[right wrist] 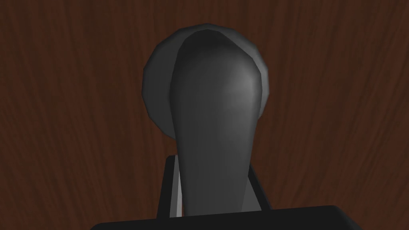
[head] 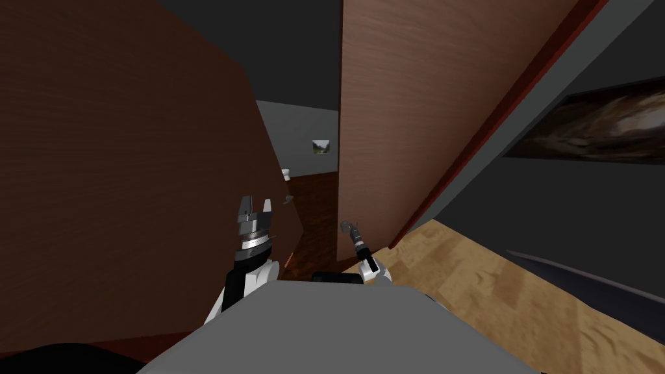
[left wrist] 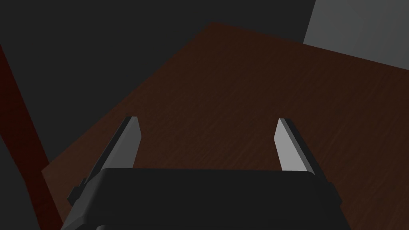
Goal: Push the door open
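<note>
The right tool [right wrist: 211, 164] is clenched on the dark grey lever handle [right wrist: 215, 100], one thin finger pressed to each side of the lever below its round base plate. The handle sits on the brown wood-grain door [right wrist: 339, 100]. From the head view, the right tool [head: 351, 230] reaches to the near edge of that door [head: 422, 117], which stands ajar beside a dark red frame [head: 493, 123]. The left tool [head: 254, 206] is raised in front of a large dark brown panel [head: 117, 162], its fingers [left wrist: 130, 139] spread wide and gripping nothing. A light wood floor [head: 519, 292] runs along the right, under a framed picture [head: 604, 126] on the dark wall.
</note>
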You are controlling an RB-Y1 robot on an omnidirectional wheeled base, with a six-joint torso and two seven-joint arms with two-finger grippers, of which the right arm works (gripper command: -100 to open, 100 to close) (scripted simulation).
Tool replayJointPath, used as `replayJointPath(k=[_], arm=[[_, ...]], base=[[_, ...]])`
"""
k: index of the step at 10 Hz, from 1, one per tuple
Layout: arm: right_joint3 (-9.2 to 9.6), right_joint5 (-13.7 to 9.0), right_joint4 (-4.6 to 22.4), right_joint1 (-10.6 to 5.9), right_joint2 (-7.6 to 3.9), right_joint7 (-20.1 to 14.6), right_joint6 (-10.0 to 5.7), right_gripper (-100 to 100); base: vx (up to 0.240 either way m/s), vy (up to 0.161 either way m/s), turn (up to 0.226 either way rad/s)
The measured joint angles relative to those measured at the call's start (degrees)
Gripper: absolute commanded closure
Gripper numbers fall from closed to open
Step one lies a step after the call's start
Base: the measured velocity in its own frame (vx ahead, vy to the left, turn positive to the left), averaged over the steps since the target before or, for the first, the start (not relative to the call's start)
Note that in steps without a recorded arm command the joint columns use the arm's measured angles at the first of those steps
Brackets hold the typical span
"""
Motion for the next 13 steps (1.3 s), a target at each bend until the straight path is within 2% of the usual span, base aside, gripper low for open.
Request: replayJointPath(k=[1,2,3,4,6,8,10,11,13], arm=[[-0.46,-0.2,1.2,-0.95,0.01,0.0,-0.35,100],[-1.09,-0.4,-0.8,0.06,-0.48,0.3,0.58,100],[-1.62,-0.6,-0.4,-0.16,-0.27,0.6,0.46,100],[-1.94,-0.7,0.9,-0.77,-0.09,0.8,-0.41,100],[-2.61,-0.9,0.3,-0.27,-0.46,0.9,0.00,100],[-3.17,-1.2,1.3,-0.72,-0.64,0.9,-0.41,100],[-4.77,-1.8,6.8,-3.19,-0.30,0.9,-3.16,100],[-5.10,-1.8,4.2,-1.77,-0.68,1.2,-2.02,100],[-6.39,-2.3,2.2,-0.82,-0.67,1.9,-0.77,100]], base=[[0.132,0.093,-0.062],[0.116,0.089,-0.056],[0.058,0.042,-0.003],[0.042,0.033,-0.010],[0.086,0.078,-0.047],[0.076,0.067,-0.025],[0.121,0.124,-0.060],[0.136,0.099,-0.064],[0.153,0.106,-0.061]])
